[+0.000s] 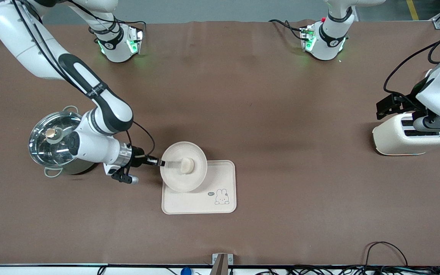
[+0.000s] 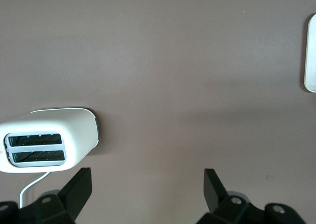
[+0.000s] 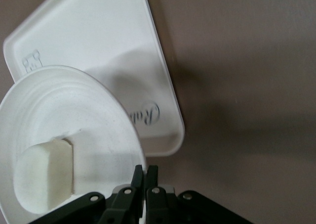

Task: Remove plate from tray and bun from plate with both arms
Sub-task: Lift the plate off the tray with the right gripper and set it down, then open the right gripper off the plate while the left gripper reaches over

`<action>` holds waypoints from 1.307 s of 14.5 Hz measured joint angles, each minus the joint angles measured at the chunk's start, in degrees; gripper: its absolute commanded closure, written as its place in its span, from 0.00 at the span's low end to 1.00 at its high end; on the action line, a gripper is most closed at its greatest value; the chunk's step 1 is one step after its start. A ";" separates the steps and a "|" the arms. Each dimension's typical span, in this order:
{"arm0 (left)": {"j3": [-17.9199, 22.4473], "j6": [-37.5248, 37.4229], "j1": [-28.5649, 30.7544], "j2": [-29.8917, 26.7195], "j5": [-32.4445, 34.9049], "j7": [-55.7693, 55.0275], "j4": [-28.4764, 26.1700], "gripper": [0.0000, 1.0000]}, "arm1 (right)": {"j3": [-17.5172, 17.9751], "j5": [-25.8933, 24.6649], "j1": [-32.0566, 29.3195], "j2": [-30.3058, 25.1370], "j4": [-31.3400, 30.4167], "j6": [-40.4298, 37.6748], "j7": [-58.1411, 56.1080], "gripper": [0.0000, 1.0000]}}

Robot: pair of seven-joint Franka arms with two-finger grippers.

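With the right gripper [image 1: 161,163] pinched on the plate [image 1: 177,180] rim at its 9 o'clock, half off the tray [image 1: 220,179], a tilt could roll the bun [image 1: 187,165] off; the left gripper [image 2: 148,189] waits agape over the table beside the toaster [image 1: 392,138].

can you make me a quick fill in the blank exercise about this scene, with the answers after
1. The bun lies on the ____.
2. The right gripper is shut on the plate's ____.
3. The open left gripper waits over the table beside the ____.
4. The tray bears a drawing of a ____.

Missing words: plate; rim; toaster; rabbit
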 measured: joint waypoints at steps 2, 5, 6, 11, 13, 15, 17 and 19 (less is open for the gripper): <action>-0.02 0.01 -0.01 0.11 0.00 0.00 -0.01 0.00 | 1.83 0.00 0.02 -3.45 -6.48 4.29 -0.04 1.00; -0.03 0.01 -0.01 0.18 0.00 0.00 -0.02 0.00 | 5.38 0.00 0.69 -6.69 -17.22 15.56 0.00 1.00; -0.03 0.01 -0.01 0.20 0.00 0.00 -0.07 0.00 | 5.93 0.00 1.25 -7.08 -19.60 18.24 0.00 1.00; -0.03 0.25 -0.01 0.59 0.00 0.00 -0.19 0.00 | 6.10 0.00 3.46 -7.17 -23.35 22.45 -0.02 0.99; -0.03 0.44 -0.01 0.78 0.00 0.00 -0.20 0.00 | 5.76 0.00 3.74 -6.92 -23.73 22.41 -0.02 0.99; -0.03 0.64 -0.01 1.12 0.00 0.00 -0.22 0.00 | 4.06 0.00 5.07 -6.75 -23.80 22.43 -0.11 0.99; -0.06 1.32 -0.05 1.48 0.00 0.00 -0.22 0.00 | 1.82 -0.01 7.13 -6.66 -23.78 22.77 -0.29 0.79; -0.11 1.69 -0.36 1.84 0.00 -0.07 -0.24 0.00 | 0.28 0.00 8.69 -6.67 -23.55 23.25 -0.34 0.00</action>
